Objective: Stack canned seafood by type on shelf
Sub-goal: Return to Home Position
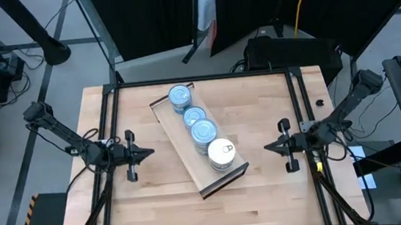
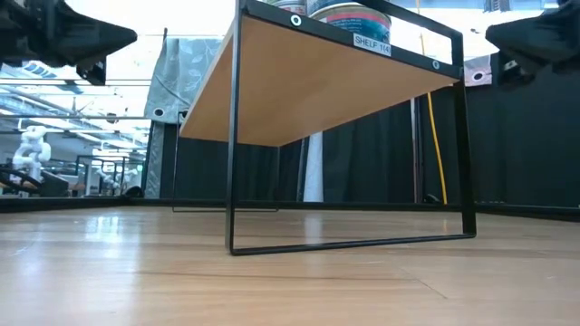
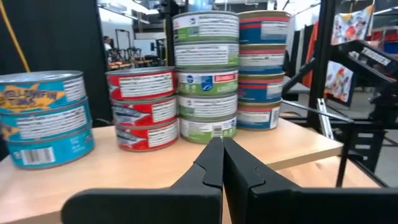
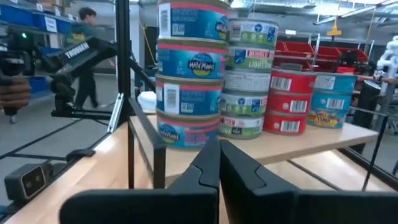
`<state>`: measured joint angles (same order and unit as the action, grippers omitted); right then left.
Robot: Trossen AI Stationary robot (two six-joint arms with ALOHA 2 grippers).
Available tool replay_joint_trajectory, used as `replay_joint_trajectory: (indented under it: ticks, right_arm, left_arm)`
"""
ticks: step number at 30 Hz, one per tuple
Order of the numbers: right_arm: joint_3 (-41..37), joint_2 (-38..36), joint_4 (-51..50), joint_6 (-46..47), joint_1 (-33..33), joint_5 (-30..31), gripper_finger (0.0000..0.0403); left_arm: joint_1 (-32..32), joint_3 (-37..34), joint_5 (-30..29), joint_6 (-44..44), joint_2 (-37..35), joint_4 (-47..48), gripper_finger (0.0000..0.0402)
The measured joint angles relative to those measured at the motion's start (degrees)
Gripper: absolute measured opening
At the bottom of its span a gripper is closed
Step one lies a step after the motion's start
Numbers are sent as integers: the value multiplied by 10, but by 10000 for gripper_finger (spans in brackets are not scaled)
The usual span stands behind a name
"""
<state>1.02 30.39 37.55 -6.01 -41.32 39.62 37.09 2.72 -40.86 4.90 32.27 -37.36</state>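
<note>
The shelf (image 1: 190, 154), a light-wood board on a black wire frame (image 2: 349, 240), stands slantwise mid-table. On it the canned seafood stands in several stacks in a row: three light-blue tops (image 1: 194, 116) and one silvery pull-tab top (image 1: 221, 153). The left wrist view shows the stacks from teal tins (image 3: 43, 118) to blue-and-red tins (image 3: 264, 68). My left gripper (image 1: 145, 153) (image 3: 222, 146) is shut, left of the shelf and pointing at it. My right gripper (image 1: 269, 147) (image 4: 219, 146) is shut, right of the shelf and pointing at it. Neither touches anything.
Black rails (image 1: 113, 121) run along the table's left, right and far sides. Bare tabletop (image 1: 196, 216) lies between the shelf and the near edge. In the right wrist view my left arm (image 4: 74, 62) shows beyond the shelf, and a person (image 4: 84, 43) stands in the room behind.
</note>
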Motion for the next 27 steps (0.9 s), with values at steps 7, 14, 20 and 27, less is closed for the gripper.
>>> replay_joint_trajectory:
  ticks: [7,14,20,27]
  right_arm:
    - [0,-1,4,10,112,-121,0]
    - [-2,-1,-37,41,203,-209,0]
    - [-2,-1,-75,50,256,-267,0]
    - [-2,-1,-119,64,279,-281,0]
  left_arm:
    - [-11,-12,-4,13,-29,5,0]
    - [-11,-12,-29,52,-42,12,0]
    - [-11,-12,-29,49,-64,56,0]
    - [-11,-12,-29,44,-119,122,0]
